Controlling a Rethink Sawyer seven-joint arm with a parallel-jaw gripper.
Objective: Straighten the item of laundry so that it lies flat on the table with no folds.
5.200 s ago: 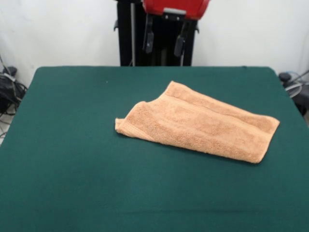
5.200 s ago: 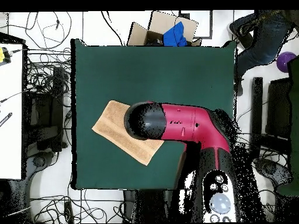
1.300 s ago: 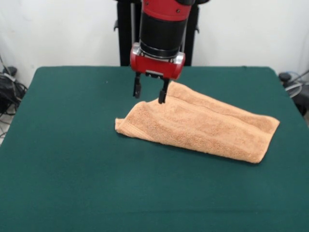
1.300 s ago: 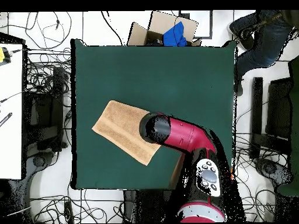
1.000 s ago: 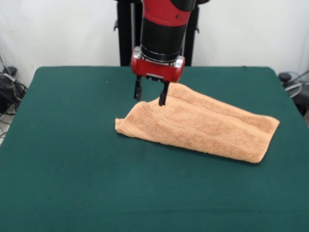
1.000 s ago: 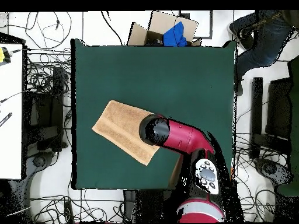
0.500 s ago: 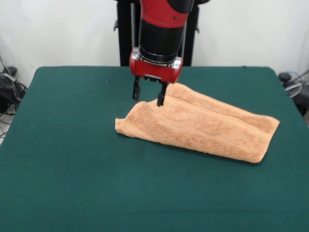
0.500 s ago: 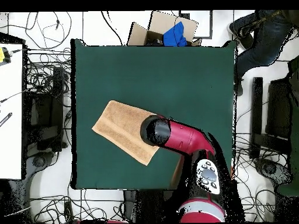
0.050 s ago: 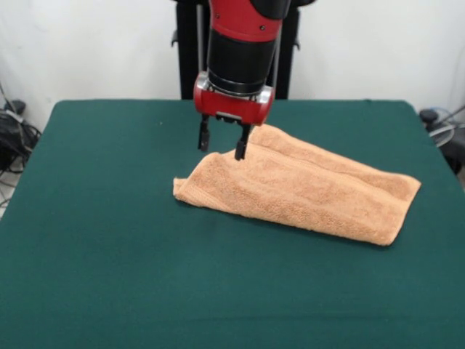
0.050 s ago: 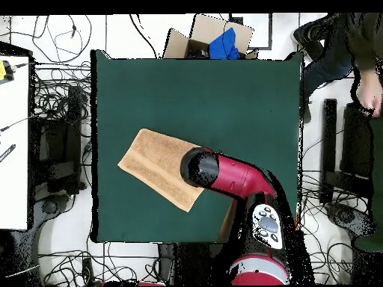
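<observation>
The item of laundry point(image 9: 305, 185) is an orange-tan towel lying folded over on itself on the green table point(image 9: 109, 240), its long side running from centre to right in the front view. My gripper point(image 9: 220, 144) hangs open just above the towel's far left corner, one fingertip point(image 9: 203, 139) over bare table, the other point(image 9: 240, 149) at the towel's edge. Nothing is between the fingers. From overhead, the arm's red and black end point(image 10: 202, 167) covers the right end of the item of laundry point(image 10: 153, 164), and the gripper itself is hidden beneath it.
A cardboard box with blue cloth point(image 10: 213, 39) stands off the table's far edge in the overhead view. A person point(image 10: 351, 45) stands at the top right, off the table. Cables cover the floor around the table.
Since 5.2 s ago the arm came down from higher up to the towel's corner. In the last second the gripper drifted slightly left; the towel has not moved.
</observation>
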